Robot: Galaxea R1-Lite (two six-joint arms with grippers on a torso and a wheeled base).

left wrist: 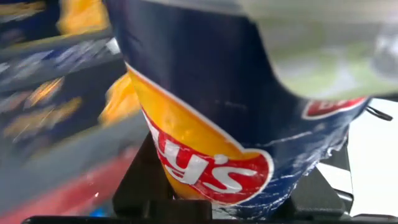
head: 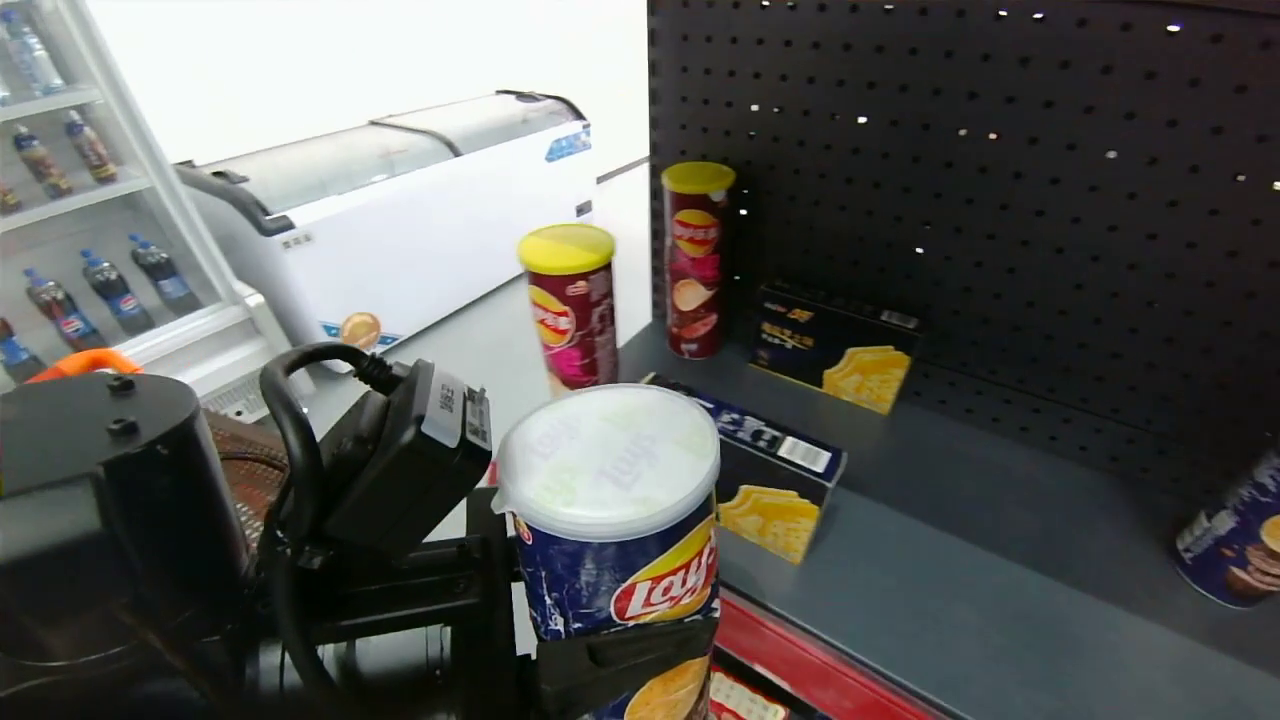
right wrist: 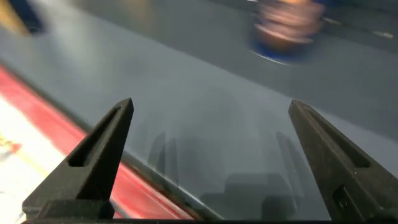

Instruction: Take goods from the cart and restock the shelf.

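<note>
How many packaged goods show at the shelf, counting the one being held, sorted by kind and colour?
Maroon cans with yellow lids: 2 (near maroon can, far maroon can)
Blue cans: 2 (held blue can in the left end effector, right-edge blue can)
Dark blue boxes: 2 (front box, back box)
Total: 6
</note>
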